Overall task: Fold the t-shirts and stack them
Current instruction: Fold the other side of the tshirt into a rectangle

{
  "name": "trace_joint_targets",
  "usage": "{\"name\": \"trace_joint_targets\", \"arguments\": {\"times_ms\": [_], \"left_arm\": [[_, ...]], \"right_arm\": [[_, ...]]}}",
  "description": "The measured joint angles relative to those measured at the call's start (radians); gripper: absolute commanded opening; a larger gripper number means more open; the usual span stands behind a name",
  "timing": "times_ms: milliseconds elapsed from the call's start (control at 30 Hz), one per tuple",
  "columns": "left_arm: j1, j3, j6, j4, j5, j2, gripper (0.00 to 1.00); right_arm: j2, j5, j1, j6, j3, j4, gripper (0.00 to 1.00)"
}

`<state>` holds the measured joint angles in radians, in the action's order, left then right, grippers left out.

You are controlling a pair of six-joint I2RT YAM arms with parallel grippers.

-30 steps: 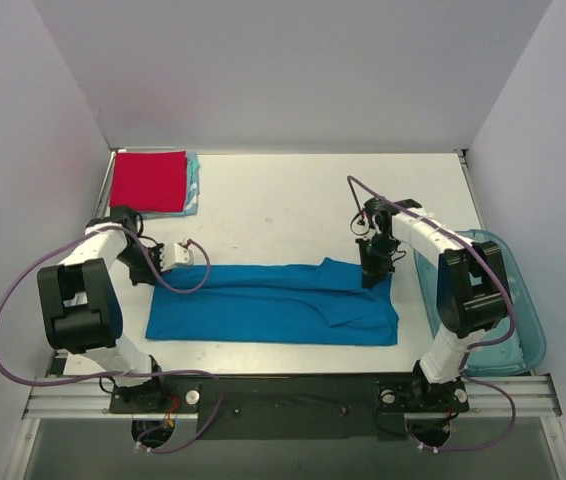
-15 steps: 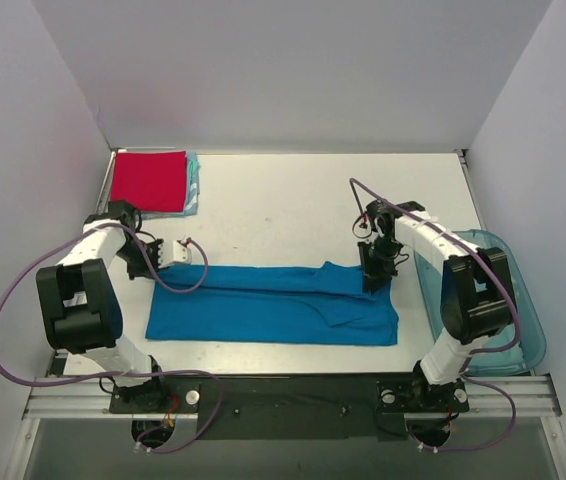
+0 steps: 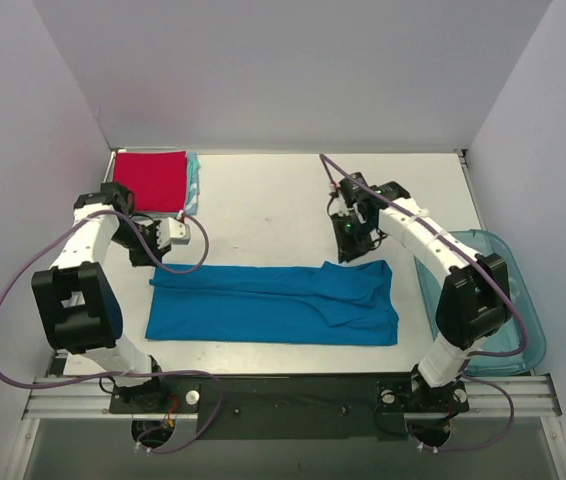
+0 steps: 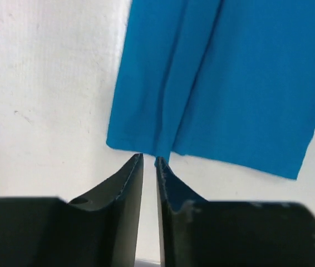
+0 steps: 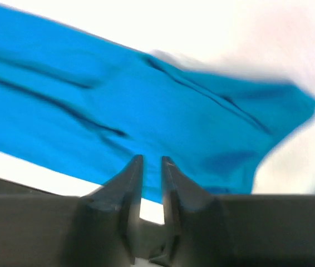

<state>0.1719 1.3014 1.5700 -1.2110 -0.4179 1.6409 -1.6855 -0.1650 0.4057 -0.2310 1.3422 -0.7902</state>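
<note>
The bright blue t-shirt [image 3: 273,305] lies flat as a long band across the near part of the table. It also shows in the left wrist view [image 4: 230,83] and in the right wrist view [image 5: 146,111]. My left gripper [image 3: 161,255] hovers just behind its far left corner. Its jaws [image 4: 148,159] are open by a narrow gap and hold nothing. My right gripper [image 3: 351,252] hovers just behind the shirt's far edge on the right. It [image 5: 151,159] is also narrowly open and empty. A folded red t-shirt [image 3: 148,180] lies on a light teal one [image 3: 194,185] at the back left.
A translucent blue plastic bin [image 3: 528,330] stands at the table's right edge beside the right arm. Grey walls close in the table on the left, back and right. Purple cables loop from both arms.
Both grippers have come off the blue shirt's far edge and moved back, the right one also to the left. The shirt's far edge now lies flat on the table.
</note>
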Motion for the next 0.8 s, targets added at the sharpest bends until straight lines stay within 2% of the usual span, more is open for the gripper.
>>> {"name": "trace_joint_targets", "arguments": {"times_ms": [100, 200, 367, 567, 800], "left_arm": [[-0.019, -0.039, -0.147, 0.109, -0.065, -0.001, 0.07], [-0.04, -0.135, -0.281, 0.263, -0.084, -0.001, 0.05], [-0.056, -0.231, -0.386, 0.408, -0.057, 0.01, 0.05], [-0.058, -0.245, -0.422, 0.473, -0.037, 0.041, 0.05], [-0.046, -0.246, -0.339, 0.394, -0.036, 0.04, 0.06]], "right_arm": [[-0.027, -0.059, 0.101, 0.004, 0.097, 0.076, 0.0], [-0.128, -0.145, 0.184, 0.008, 0.171, 0.154, 0.0], [-0.33, -0.232, 0.228, 0.013, 0.22, 0.217, 0.0], [-0.423, -0.266, 0.236, 0.035, 0.21, 0.223, 0.0], [-0.408, -0.32, 0.247, 0.063, 0.129, 0.233, 0.0]]}}
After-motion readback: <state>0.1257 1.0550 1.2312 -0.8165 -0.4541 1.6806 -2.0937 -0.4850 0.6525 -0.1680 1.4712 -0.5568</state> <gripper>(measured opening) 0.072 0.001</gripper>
